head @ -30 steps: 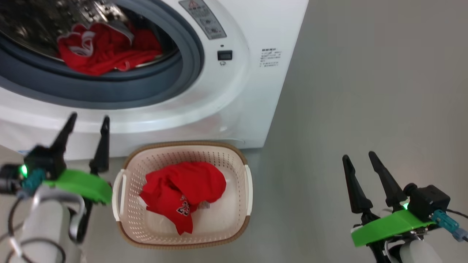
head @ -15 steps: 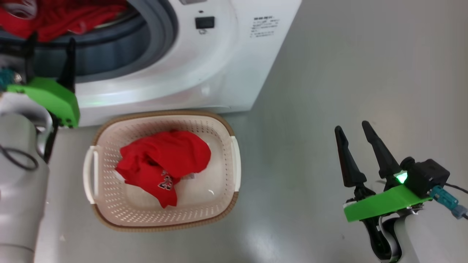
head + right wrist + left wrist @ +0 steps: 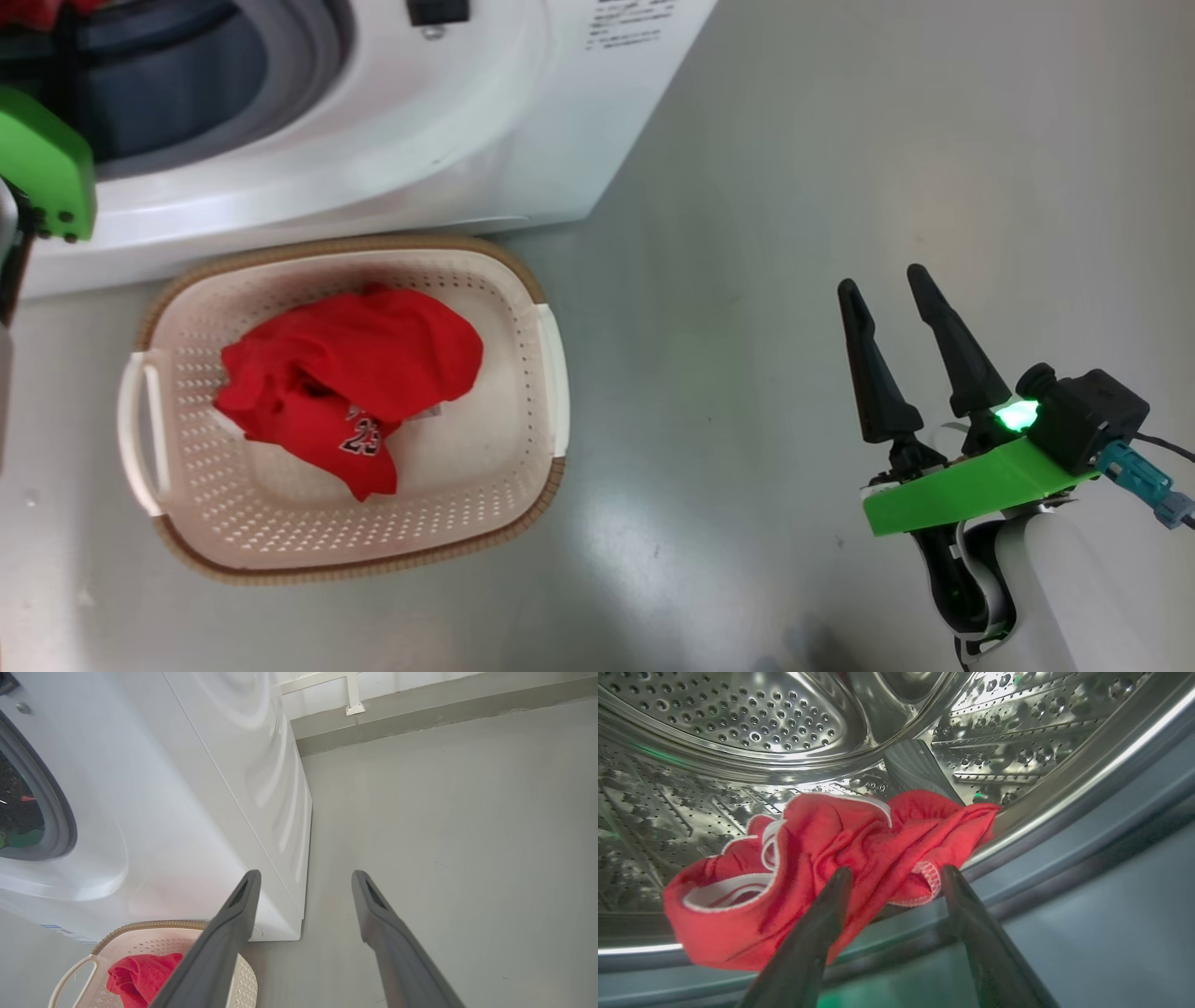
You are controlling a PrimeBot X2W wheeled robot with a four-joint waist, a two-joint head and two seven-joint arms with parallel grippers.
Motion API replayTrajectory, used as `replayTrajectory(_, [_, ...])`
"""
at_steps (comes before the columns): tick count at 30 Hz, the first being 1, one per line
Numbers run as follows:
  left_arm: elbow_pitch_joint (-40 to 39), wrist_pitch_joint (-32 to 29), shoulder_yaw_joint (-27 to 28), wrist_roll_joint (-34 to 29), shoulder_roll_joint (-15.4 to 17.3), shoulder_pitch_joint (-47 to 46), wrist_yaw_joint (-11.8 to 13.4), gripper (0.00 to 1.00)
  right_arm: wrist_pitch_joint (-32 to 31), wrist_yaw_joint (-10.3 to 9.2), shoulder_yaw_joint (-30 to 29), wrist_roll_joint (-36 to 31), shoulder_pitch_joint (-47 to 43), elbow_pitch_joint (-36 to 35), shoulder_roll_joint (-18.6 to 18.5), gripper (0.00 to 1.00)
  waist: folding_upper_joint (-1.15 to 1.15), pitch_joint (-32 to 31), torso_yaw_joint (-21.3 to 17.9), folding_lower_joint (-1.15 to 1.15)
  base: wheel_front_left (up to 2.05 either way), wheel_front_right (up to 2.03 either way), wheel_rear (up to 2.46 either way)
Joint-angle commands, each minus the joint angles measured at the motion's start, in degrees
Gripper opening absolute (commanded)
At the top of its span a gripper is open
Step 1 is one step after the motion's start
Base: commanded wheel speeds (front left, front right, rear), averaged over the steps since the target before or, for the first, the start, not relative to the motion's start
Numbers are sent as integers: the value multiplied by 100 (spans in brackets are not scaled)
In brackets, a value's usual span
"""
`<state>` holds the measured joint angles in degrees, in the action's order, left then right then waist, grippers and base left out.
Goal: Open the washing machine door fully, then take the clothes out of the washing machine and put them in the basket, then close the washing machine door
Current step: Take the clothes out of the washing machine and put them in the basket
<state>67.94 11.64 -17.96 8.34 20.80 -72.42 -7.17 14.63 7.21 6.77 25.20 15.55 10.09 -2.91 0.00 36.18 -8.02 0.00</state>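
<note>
Within the last second the left gripper [image 3: 895,872] has gone from in front of the washing machine [image 3: 420,140] into its mouth. Its fingers are spread wide and empty, tips at the near edge of the crumpled red garment [image 3: 822,858], white-trimmed, low in the shiny perforated drum [image 3: 738,718] just behind the grey gasket [image 3: 1087,858]. A second pick is likely starting. Another soft red piece [image 3: 345,373], printed 23, lies in the cream perforated basket [image 3: 373,245] at the machine's foot. The right gripper [image 3: 881,280] hangs open and empty off the machine's right corner.

Washing machine [image 3: 392,131] partly beyond top edge
</note>
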Motion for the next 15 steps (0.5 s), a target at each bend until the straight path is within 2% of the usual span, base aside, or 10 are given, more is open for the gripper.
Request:
replayTrajectory(1, [-41, 42, 49, 45, 338, -100, -31, 100, 37, 28, 152, 69, -35, -136, 2, 100, 0, 88, -89, 0, 0, 0, 0])
replayTrajectory(10, [295, 42, -270, 209, 538, -472, -31, 100, 37, 28, 234, 108, 24, -177, 3, 100, 0, 249, -187, 0, 0, 0, 0])
replayTrajectory(11, [321, 47, -281, 238, 542, -484, -31, 82, 37, 28, 236, 110, 26, -177, 3, 100, 0, 252, -191, 0, 0, 0, 0])
replayTrajectory(12, [342, 54, -297, 262, 545, -491, -31, 51, 37, 28, 236, 114, 27, -178, 3, 100, 0, 251, -193, 0, 0, 0, 0])
replayTrajectory(13, [358, 66, -314, 280, 551, -498, -31, 40, 37, 28, 234, 119, 27, -179, 3, 100, 0, 251, -194, 0, 0, 0, 0])
replayTrajectory(14, [373, 79, -330, 297, 553, -504, -31, 0, 37, 28, 230, 122, 30, -181, 3, 100, 0, 250, -192, 0, 0, 0, 0])
replayTrajectory(15, [387, 93, -346, 315, 551, -509, -31, 0, 37, 28, 226, 124, 35, -182, 3, 100, 0, 247, -188, 0, 0, 0, 0])
